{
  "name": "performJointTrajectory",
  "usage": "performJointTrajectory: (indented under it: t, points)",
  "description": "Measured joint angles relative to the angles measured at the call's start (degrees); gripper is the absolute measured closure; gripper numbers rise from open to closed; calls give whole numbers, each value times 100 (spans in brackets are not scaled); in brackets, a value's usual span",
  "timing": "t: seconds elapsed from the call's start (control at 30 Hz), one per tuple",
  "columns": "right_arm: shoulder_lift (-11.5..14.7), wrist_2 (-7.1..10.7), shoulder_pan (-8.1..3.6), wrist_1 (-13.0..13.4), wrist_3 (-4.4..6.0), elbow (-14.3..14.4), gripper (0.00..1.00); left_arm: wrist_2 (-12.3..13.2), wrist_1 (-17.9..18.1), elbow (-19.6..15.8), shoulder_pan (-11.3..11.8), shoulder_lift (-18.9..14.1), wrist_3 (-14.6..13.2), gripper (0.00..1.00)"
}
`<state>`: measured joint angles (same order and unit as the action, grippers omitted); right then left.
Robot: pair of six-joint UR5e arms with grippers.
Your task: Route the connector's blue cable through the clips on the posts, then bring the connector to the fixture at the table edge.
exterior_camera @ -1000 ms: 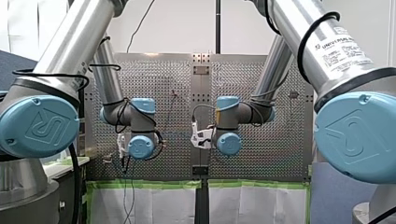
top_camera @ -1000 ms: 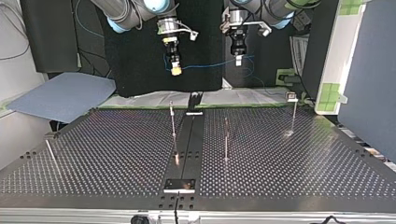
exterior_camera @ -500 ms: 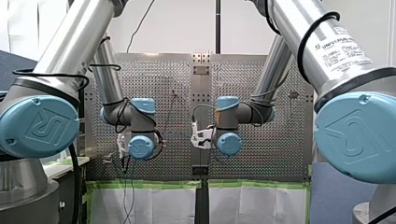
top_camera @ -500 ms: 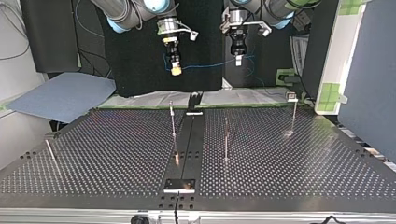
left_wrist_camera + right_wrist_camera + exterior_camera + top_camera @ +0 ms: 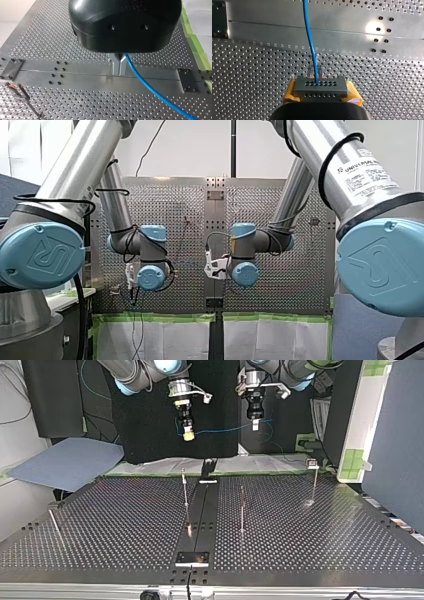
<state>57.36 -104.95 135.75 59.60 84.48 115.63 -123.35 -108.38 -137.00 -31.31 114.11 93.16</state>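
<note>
Up close, our right gripper [image 5: 322, 94] clamps the connector [image 5: 321, 86] and our left gripper [image 5: 119, 66] pinches the cable [image 5: 150, 88]; the front view hides both grips.

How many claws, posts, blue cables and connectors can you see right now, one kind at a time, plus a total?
Claws: 2, my left claw and my right claw
Posts: 4
Blue cable: 1
Connector: 1, held in my right claw
Total: 8
</note>
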Motion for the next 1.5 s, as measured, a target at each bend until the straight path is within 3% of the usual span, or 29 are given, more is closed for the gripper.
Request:
performJointTrajectory:
  t: [0.97, 1.3, 1.5]
  points:
    - [1, 0, 4, 0, 0, 2, 99, 3, 15, -4, -3, 14, 0, 100]
    - [2, -7, 2, -8, -7, 0, 99, 17, 95, -17, -17, 400, 0, 100]
    - [1, -9, 0, -8, -8, 0, 99, 18, 97, -17, -18, 462, 0, 100]
